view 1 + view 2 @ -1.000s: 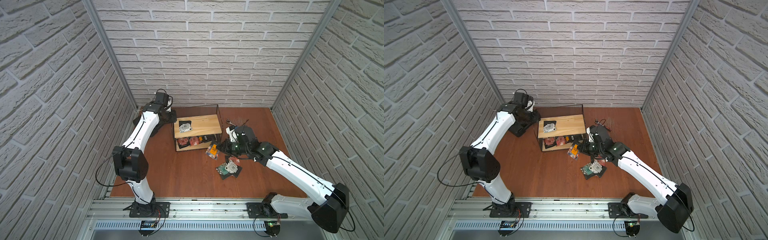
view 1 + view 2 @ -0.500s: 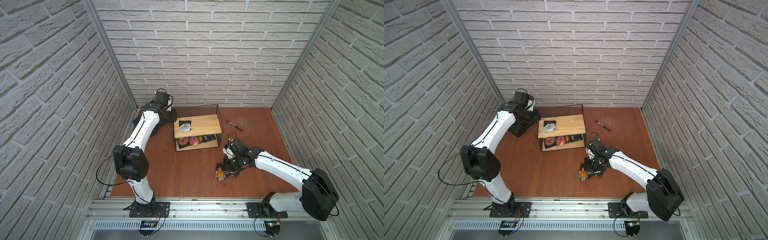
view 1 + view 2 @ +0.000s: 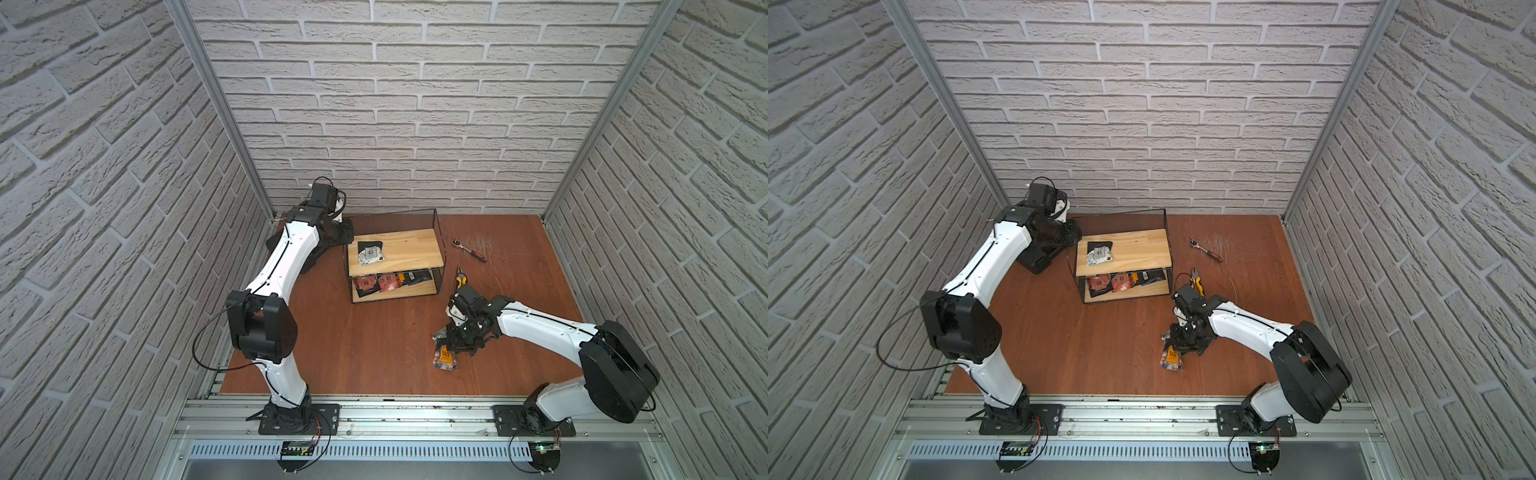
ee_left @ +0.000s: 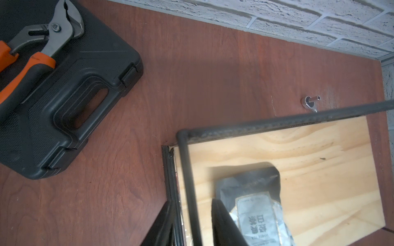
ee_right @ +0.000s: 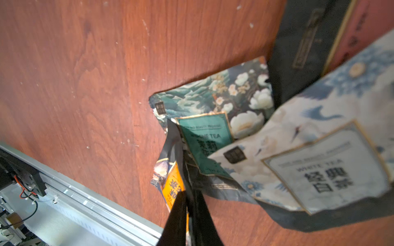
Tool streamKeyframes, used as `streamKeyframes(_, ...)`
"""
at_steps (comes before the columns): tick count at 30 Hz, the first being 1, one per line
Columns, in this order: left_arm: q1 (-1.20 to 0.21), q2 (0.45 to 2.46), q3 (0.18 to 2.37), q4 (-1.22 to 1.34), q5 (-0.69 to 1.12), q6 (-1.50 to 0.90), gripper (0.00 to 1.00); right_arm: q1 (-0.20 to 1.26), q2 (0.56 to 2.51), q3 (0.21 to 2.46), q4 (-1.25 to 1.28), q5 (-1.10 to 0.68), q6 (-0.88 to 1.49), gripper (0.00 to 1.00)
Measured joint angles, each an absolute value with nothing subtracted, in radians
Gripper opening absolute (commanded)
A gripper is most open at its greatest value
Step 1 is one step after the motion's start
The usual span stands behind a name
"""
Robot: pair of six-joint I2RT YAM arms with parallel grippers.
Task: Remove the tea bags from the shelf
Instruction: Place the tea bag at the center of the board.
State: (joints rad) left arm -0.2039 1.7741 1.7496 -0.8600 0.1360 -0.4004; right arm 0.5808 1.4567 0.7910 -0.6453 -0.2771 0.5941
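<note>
The shelf (image 3: 411,249) stands at 12 o'clock on the worktop (image 3: 332,353). Its upper board carries a silver-white tea bag (image 3: 371,254) lying on a black one. The lower tier holds red tea bags (image 3: 376,284) and, to their 3 o'clock, darker ones. The left tool (image 4: 191,202) sits at the shelf's 10 o'clock corner. Its fingers stand on either side of the wire frame rail and are open, not clamped on it. The right tool (image 5: 189,192) is low over the worktop at 5 o'clock from the shelf. Its fingers are nearly together, pinching the edge of an orange-label tea bag (image 5: 173,187), whose far end rests on the worktop in both top views. Touching it lie a teal tea bag (image 5: 213,95) and a white tea bag (image 5: 319,170), overlapping. A tool case (image 4: 64,95) sits at the shelf's 9 o'clock, and a ratchet (image 3: 469,249) lies at its 3 o'clock.
</note>
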Motion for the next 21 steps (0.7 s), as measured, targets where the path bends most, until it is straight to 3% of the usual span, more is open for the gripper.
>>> streamKeyframes(10, -0.204, 1.774, 1.750, -0.860, 0.136, -0.400, 0.34, 0.581, 1.429, 0.792, -0.658, -0.190, 0.614, 0.48)
streamKeyframes(21, -0.206, 1.774, 1.750, -0.860, 0.136, -0.400, 0.34, 0.609, 1.251, 0.920, -0.807, -0.015, 0.623, 0.51)
